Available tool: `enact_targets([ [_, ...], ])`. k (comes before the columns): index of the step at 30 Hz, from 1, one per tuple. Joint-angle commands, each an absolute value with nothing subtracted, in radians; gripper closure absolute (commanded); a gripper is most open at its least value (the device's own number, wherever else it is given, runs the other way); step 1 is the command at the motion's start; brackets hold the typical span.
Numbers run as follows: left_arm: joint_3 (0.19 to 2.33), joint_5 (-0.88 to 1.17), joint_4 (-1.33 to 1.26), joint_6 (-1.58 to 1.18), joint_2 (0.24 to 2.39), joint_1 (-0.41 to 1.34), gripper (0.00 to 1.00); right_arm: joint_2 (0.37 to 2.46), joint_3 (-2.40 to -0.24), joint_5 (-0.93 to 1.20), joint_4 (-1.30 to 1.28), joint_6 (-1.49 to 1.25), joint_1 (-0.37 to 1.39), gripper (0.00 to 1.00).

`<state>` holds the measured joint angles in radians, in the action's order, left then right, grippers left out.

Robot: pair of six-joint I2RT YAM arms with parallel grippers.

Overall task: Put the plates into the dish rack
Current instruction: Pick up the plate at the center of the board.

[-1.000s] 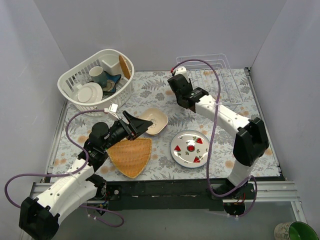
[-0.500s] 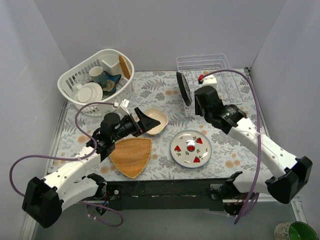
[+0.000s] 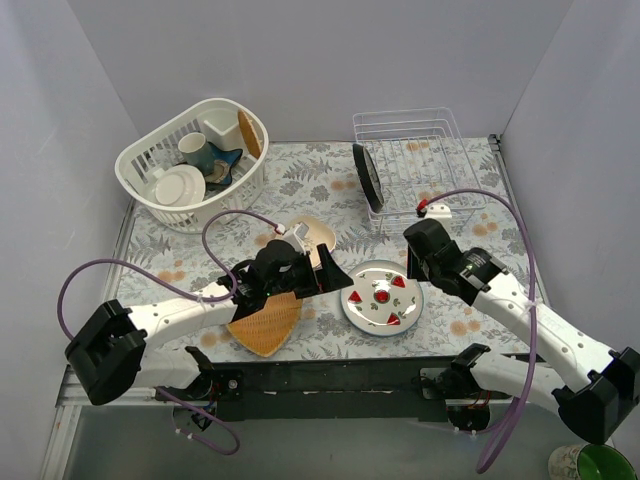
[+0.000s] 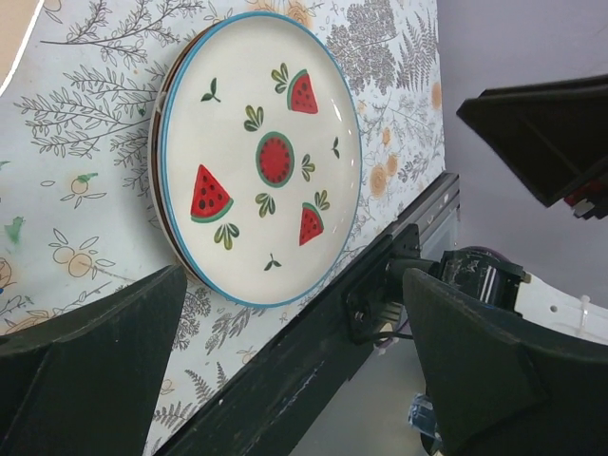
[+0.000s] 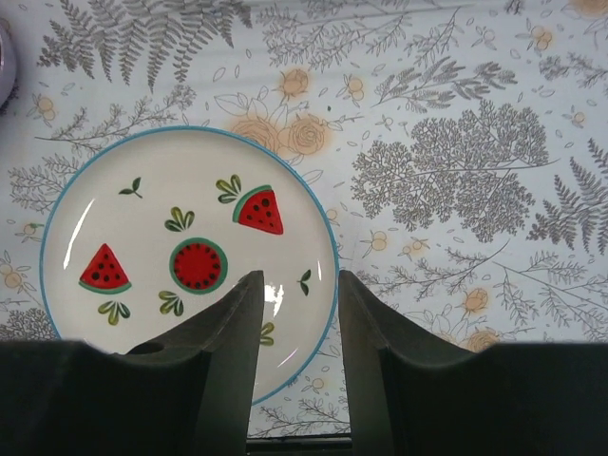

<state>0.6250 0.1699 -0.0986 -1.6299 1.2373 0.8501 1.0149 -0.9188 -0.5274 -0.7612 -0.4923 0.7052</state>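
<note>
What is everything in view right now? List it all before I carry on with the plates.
dish rack: one, white wire, far right of the table.
dark plate: one, upright at the rack's left end.
watermelon plate: one, white with red slices, flat, near centre.
cream dish: one, partly hidden behind the left gripper.
woven tray: one, orange, partly under the left arm.
basket: one, white plastic, far left, holding cups and a white plate.
green cup: one, off the table, near right corner.
left gripper: open, empty, left of the watermelon plate.
right gripper: open, empty, over the watermelon plate.
</note>
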Motion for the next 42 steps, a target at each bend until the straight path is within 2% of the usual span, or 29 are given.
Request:
enact_targets([
  [1, 0.657, 0.117, -0.097, -1.608, 1.249, 0.862, 0.02, 0.971, -0.844, -0.494, -0.749, -0.607, 0.701, 0.55],
  [9, 0.68, 0.112, -0.089, -1.591, 1.325, 0.879, 0.02, 0.943, -0.712, -0.445, -0.686, -0.681, 0.629, 0.54],
  [17, 0.701, 0.115, -0.101, -1.591, 1.377, 0.891, 0.02, 0.9, -0.585, -0.267, -0.591, -0.669, 0.459, 0.55],
  [22, 0.709, 0.117, -0.1, -1.586, 1.404, 0.894, 0.03, 0.896, -0.537, -0.189, -0.551, -0.67, 0.416, 0.56],
  [30, 0.709, 0.112, -0.1, -1.589, 1.417, 0.899, 0.04, 0.887, -0.476, -0.106, -0.502, -0.693, 0.373, 0.62],
  [37, 0.71, 0.112, -0.11, -1.597, 1.431, 0.903, 0.04, 0.881, -0.45, -0.094, -0.495, -0.696, 0.368, 0.63],
  [39, 0.709, 0.112, -0.112, -1.597, 1.431, 0.904, 0.04, 0.873, -0.44, -0.091, -0.491, -0.703, 0.367, 0.7],
  [42, 0.71, 0.11, -0.114, -1.6, 1.433, 0.91, 0.03, 0.858, -0.416, -0.069, -0.476, -0.713, 0.367, 0.72],
])
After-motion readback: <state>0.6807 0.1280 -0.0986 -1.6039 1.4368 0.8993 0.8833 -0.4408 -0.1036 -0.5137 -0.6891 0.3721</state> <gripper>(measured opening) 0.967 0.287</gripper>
